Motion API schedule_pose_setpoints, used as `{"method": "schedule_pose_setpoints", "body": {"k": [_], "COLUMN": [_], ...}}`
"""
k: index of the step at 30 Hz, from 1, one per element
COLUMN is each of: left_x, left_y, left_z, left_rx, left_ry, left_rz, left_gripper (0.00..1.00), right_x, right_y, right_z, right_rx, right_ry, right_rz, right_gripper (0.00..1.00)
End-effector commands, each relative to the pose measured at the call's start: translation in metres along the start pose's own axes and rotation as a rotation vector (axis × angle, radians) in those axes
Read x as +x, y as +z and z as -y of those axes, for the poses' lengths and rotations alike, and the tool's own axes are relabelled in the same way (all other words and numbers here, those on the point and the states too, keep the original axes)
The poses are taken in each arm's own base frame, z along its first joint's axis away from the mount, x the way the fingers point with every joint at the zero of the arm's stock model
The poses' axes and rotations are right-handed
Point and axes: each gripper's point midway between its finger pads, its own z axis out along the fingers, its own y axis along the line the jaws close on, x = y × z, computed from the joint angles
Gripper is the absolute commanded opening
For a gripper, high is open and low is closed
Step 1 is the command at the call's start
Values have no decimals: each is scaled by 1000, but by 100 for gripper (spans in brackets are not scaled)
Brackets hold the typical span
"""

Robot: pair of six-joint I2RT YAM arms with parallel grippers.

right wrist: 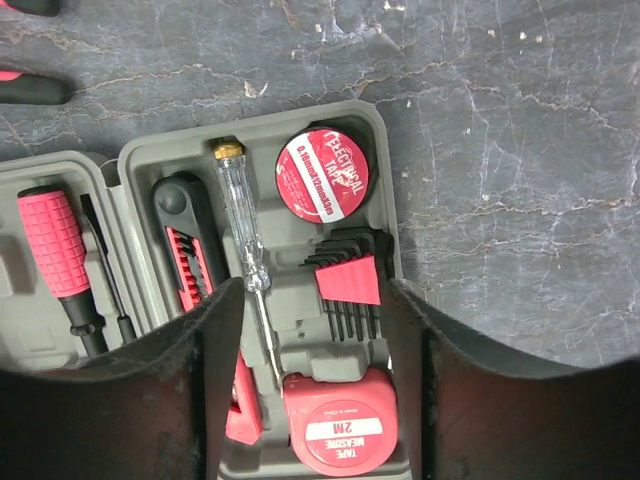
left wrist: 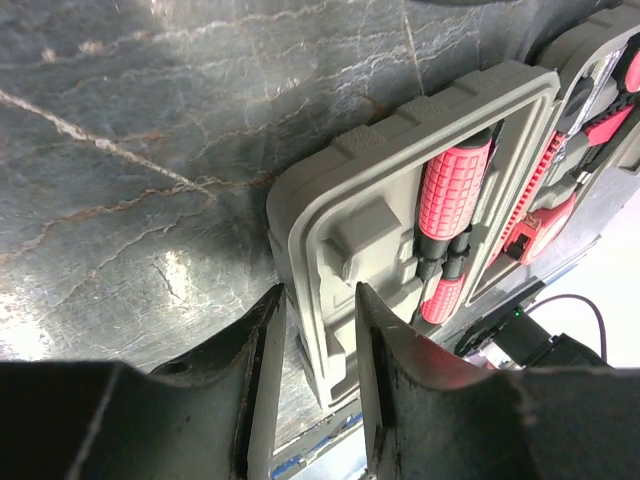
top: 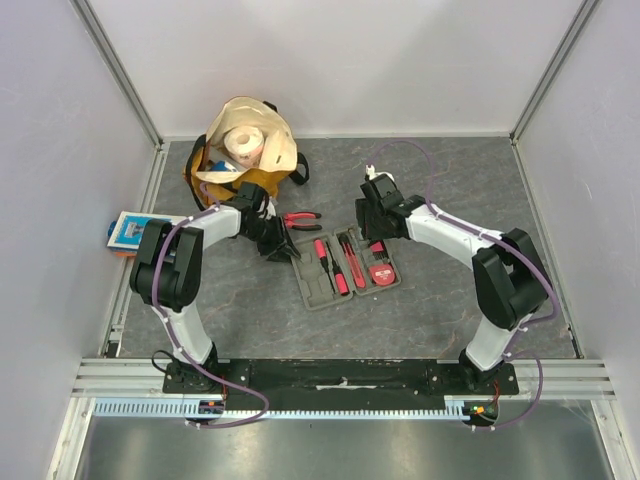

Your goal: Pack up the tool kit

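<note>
Top external view: the open grey case (top: 310, 285) lies on the bench (top: 450, 330), long axis left-right, screwdrivers (top: 322, 252) inside pointing near-far. Left jaws spread astride its left rim; right jaws spread above its right half.

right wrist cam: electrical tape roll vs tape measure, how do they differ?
Shape: the electrical tape roll is a round disc; the tape measure is squarish with rounded corners.
Label: the roll's is red with a white band across it; the measure's is a pale panel reading 2M.
Place: the roll fills a corner slot; the measure sits past the hex keys, lower in view.
Shared: both red, both seated in the grey case.
</note>
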Motion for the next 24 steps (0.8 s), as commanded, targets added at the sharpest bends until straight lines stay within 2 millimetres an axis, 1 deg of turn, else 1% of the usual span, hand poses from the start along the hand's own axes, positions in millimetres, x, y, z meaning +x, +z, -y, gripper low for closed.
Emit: {"method": "schedule_pose_setpoints", "body": {"k": [1, 4, 6, 8, 11, 14, 18, 24], "left_x": [-18, -18, -16, -15, -13, -12, -11, -7], "left_y": [-13, -18, -22, -25, -28, -34, -38, -38], "left_z": [5, -1, -1, 0, 0, 2, 2, 0], "left_rx": [-38, -69, -74, -73, -73, -71, -72, -74], "left_ry": [89, 89, 90, 90, 94, 102, 105, 103], "left_rz": [88, 115, 128, 135, 146, 164, 176, 173], "left_gripper": [40, 40, 40, 41, 42, 44, 45, 45], "right_x": [-26, -8, 7, 25, 45, 59, 83, 106], "right_y": [-23, -28, -34, -36, -40, -43, -35, -24], "right_z": [-10, -15, -14, -11, -9, -11, -7, 1], "right_rx": [-62, -96, -103, -103, -102, -115, -94, -53], "right_ry": [-19, -45, -59, -73, -88, -102, -109, -105], "right_rz": [87, 46, 25, -21, -75, -106, -168, -226], "right_gripper": [58, 48, 44, 40, 36, 34, 31, 25]}}
